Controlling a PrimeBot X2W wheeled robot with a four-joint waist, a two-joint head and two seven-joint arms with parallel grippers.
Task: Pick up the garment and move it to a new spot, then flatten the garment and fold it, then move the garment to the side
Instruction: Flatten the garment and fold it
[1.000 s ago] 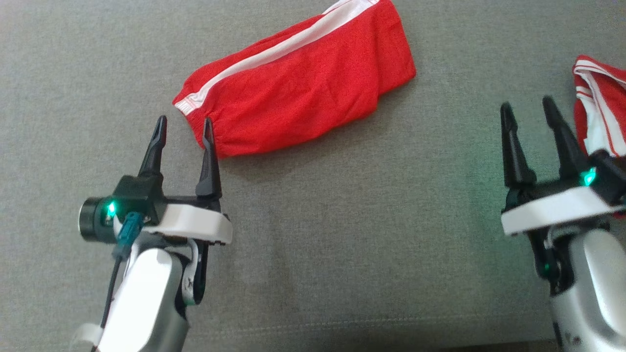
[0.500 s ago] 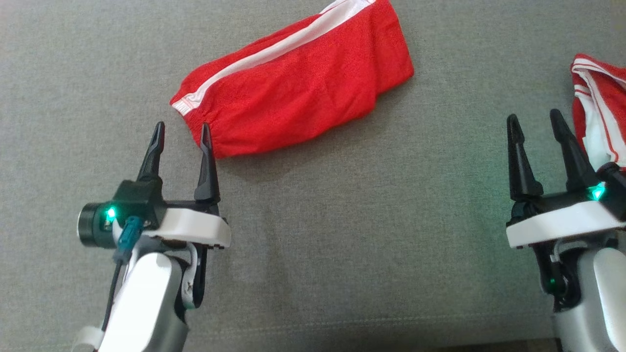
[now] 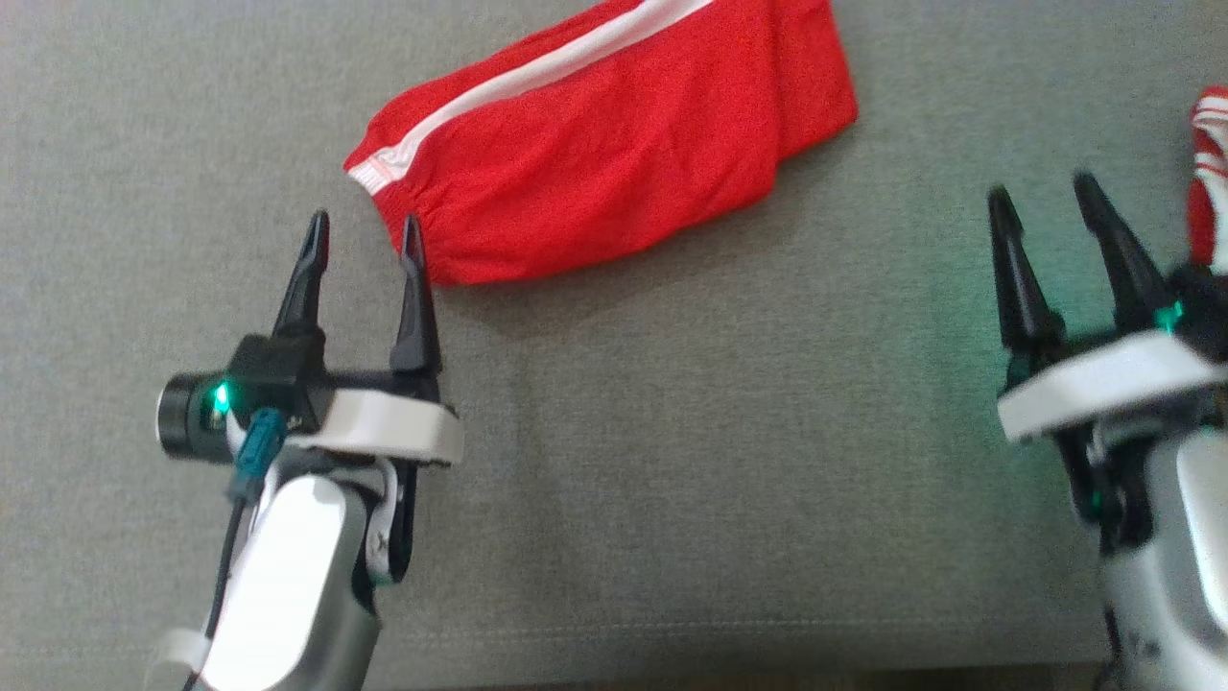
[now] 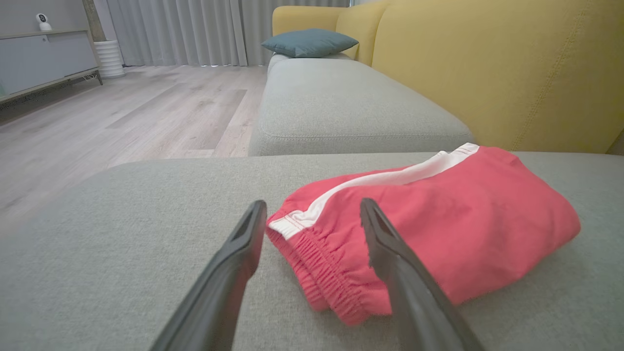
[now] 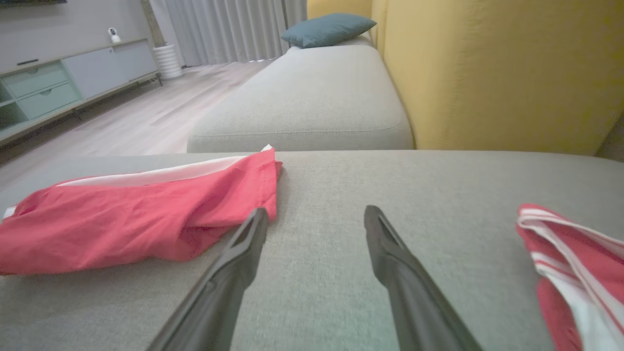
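Fingers spread, nothing held: L fingers [image 3: 415, 297] just beside red garment [image 3: 604, 154], R fingers [image 3: 1019, 278] well apart.

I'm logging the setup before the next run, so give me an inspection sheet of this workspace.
Surface: grey sofa seat.
Job's things: red shorts with white stripe, lying folded, waistband toward left tool.
Clutter: second red-and-white garment at right edge, beside right tool.
Tools: left tool open, empty, near the waistband; right tool open, empty.
Cables: dark cable with teal connector at left wrist.
Surroundings: yellow backrest, teal pillow, wooden floor, curtains.
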